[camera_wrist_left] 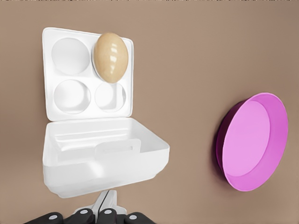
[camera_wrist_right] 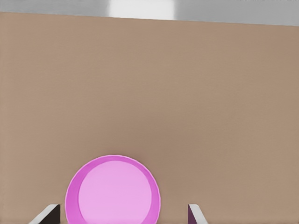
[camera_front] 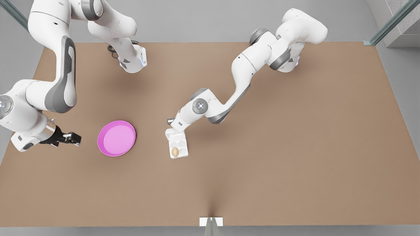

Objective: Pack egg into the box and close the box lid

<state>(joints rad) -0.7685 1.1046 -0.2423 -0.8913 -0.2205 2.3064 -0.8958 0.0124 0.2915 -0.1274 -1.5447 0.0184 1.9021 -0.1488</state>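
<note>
**At the carton's hinge side: the lid is being taken in hand**

Just ahead of the left pincer (camera_wrist_left: pixel 105 207), the box lid (camera_wrist_left: pixel 103 158) is being shown open, its hollow side turned toward the wrist. It seems to be standing partly up from the hinge. Whether this pincer is spread, pressed together or pinching the lid's edge cannot be told. Beyond the lid from this pincer, the box (camera_wrist_left: pixel 46 70) is lying on the table, and the egg (camera_wrist_left: pixel 110 57) is being cradled in one of its far cups; the other three cups are bare. Off to one side, well apart from the pincer, a pink plate (camera_wrist_left: pixel 252 140) is lying.

The packing step is being judged as done and the closing step as in hand. For the next move, the lid is being required to swing over the hinge, away from the pincer and down onto the four cups, without the light carton being shoved or the egg being knocked.

The right pincer (camera_front: pixel 73 139) is being held spread, well above the table, with the plate just ahead of it. That arm is waiting.

A plain brown table (camera_front: pixel 295 147) is being used as the work surface. It is being bordered by grey floor, with slanted metal struts (camera_front: pixel 390 23) at the corners and a small white marker (camera_front: pixel 211 221) at one edge.
</note>
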